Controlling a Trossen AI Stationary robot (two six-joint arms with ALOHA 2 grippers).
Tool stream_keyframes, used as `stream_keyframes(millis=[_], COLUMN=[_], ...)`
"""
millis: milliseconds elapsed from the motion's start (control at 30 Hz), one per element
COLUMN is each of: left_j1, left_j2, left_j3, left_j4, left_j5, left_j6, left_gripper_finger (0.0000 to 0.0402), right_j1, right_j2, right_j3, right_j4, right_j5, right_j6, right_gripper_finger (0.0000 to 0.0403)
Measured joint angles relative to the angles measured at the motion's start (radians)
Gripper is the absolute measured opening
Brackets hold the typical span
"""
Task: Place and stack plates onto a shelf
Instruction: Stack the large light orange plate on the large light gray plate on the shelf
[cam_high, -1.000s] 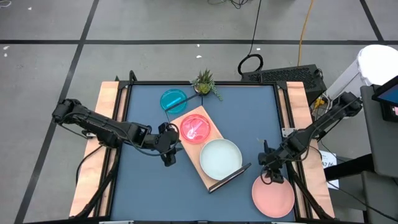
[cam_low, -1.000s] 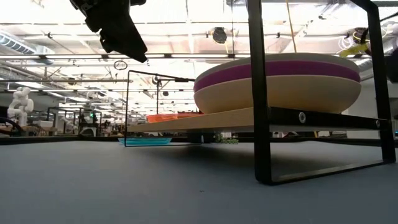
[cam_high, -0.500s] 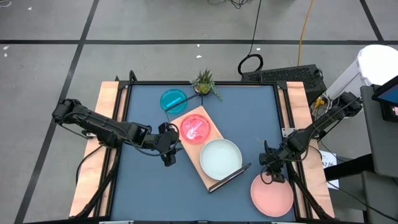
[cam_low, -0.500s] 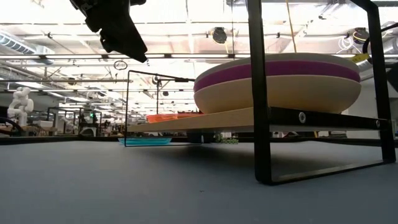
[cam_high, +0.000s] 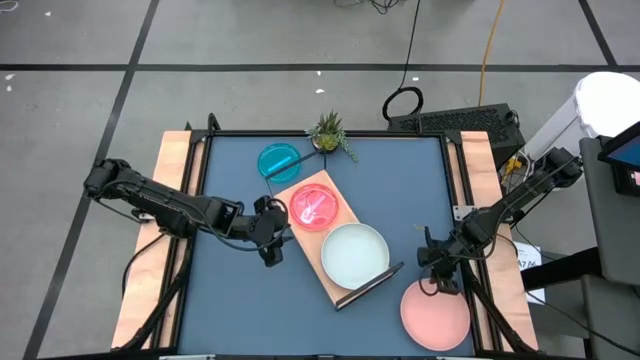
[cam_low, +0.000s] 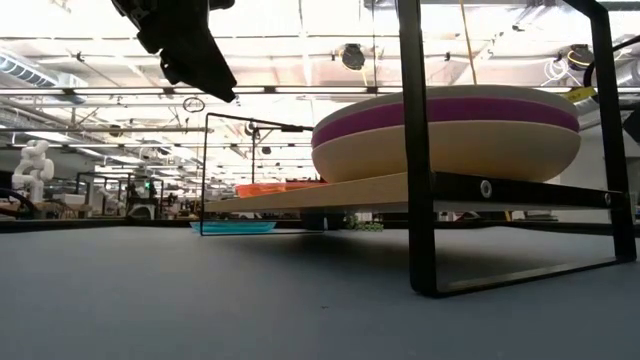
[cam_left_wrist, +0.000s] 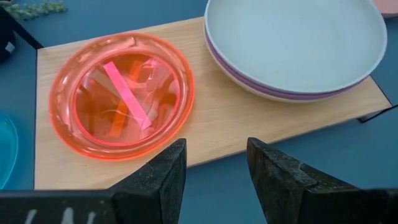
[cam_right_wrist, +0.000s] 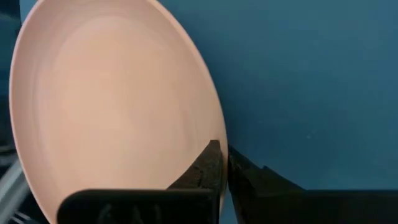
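The wooden shelf (cam_high: 312, 185) lies slantwise mid-table. On it stand a translucent magenta-orange plate (cam_left_wrist: 121, 93) and a stack of large plates with a pale blue-white one (cam_high: 354, 253) on top and purple beneath (cam_low: 445, 108). A cyan plate (cam_high: 279, 161) rests on the table beyond the shelf. The salmon pink plate (cam_high: 435, 315) lies at the table's near right corner, with my right gripper (cam_high: 437, 285) shut on it. My left gripper (cam_high: 272, 243) hovers open just left of the shelf, nothing between its fingers (cam_left_wrist: 168, 165). My right gripper pinches the salmon pink plate's far rim (cam_right_wrist: 214, 134) between its two fingers, one on the plate's inner side and one outside. The fingers slant down from the table's far side. The rest of the plate lies toward the near edge; whether it is off the table cannot be told.
A small potted plant (cam_high: 330, 130) stands at the table's far edge behind the shelf. The shelf's black wire frame (cam_low: 415, 150) rises at its near end. Bare blue tabletop (cam_high: 240, 310) lies near and left of the shelf.
My right gripper has shut on the salmon pink plate's far rim while staying in place, and the plate has slid a little toward the table's left. My left arm has kept still.
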Motion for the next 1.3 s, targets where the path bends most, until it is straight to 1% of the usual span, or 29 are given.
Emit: stream_keyframes(millis=[100, 267, 400, 700, 900, 1067, 1300], left_j1=[0.000, 0.000, 0.000, 0.000, 0.000, 0.000, 0.000], left_j2=[0.000, 0.000, 0.000, 0.000, 0.000, 0.000, 0.000], left_j3=[0.000, 0.000, 0.000, 0.000, 0.000, 0.000, 0.000], left_j4=[-0.001, -0.001, -0.003, -0.004, -0.004, -0.003, -0.003], left_j5=[-0.001, -0.001, -0.001, -0.010, -0.020, -0.027, -0.027], left_j6=[0.000, -0.001, 0.001, 0.009, 0.000, 0.000, -0.002], left_gripper_finger=[0.0175, 0.0175, 0.0175, 0.0175, 0.0175, 0.0175, 0.0175], right_j1=[0.000, 0.000, 0.001, 0.001, 0.001, 0.001, 0.001], right_j2=[0.000, 0.000, 0.000, 0.000, 0.000, 0.000, 0.000], right_j3=[0.000, 0.002, 0.027, 0.097, 0.146, 0.192, 0.265], right_j4=[0.018, 0.055, 0.046, 0.008, -0.005, -0.007, -0.061], right_j5=[-0.026, -0.039, -0.048, -0.052, -0.107, -0.110, -0.114], right_j6=[0.052, 0.161, 0.220, 0.277, 0.330, 0.381, 0.439], right_gripper_finger=[0.0002, 0.0001, 0.0001, 0.0001, 0.0000, 0.0000, 0.0000])
